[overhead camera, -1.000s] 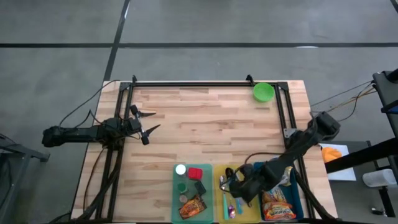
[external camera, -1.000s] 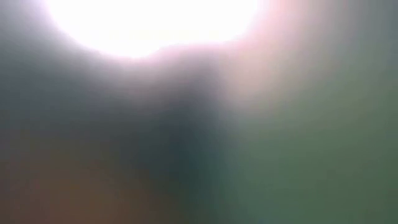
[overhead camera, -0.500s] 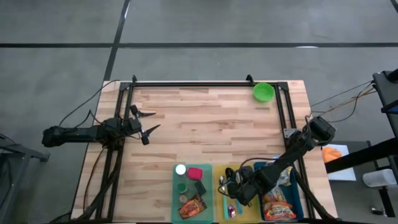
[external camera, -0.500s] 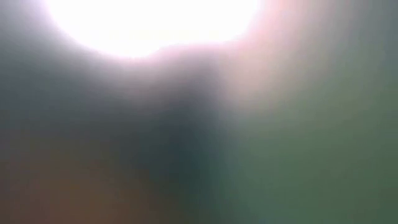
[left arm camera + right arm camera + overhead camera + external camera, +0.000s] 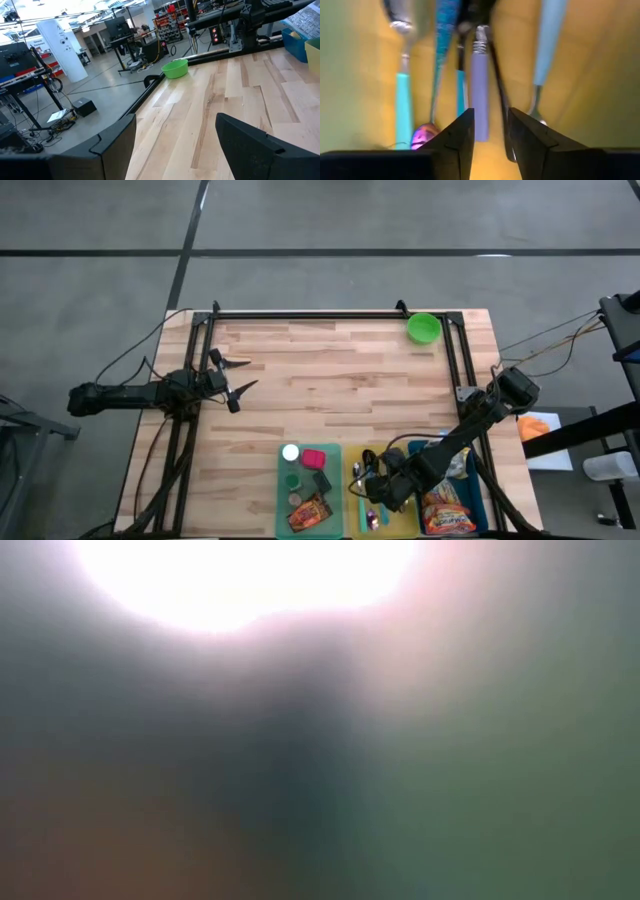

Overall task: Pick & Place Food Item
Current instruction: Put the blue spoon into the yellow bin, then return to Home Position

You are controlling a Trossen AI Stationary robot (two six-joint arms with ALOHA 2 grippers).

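My right gripper (image 5: 372, 492) points down into a yellow bin (image 5: 352, 460) of cutlery at the table's near edge. In the right wrist view its fingers (image 5: 491, 120) stand a little apart, open, with a lilac handle (image 5: 480, 90) running into the gap. I cannot tell whether they touch it. Food packets lie in a green bin (image 5: 282, 490), among them an orange packet (image 5: 308, 513). Snack bags fill the blue bin. My left gripper (image 5: 235, 380) waits open at the table's left edge. The low view shows only blur.
A green bowl (image 5: 424, 328) stands at the far right corner, also in the left wrist view (image 5: 175, 68). Spoons with teal and blue handles (image 5: 402, 105) lie beside the lilac one. A black frame rail (image 5: 330, 314) runs along the table's far edge. Bare wood spans the middle.
My right gripper has sunk a little into the yellow bin and shifted slightly toward the table's near edge, and is still moving.
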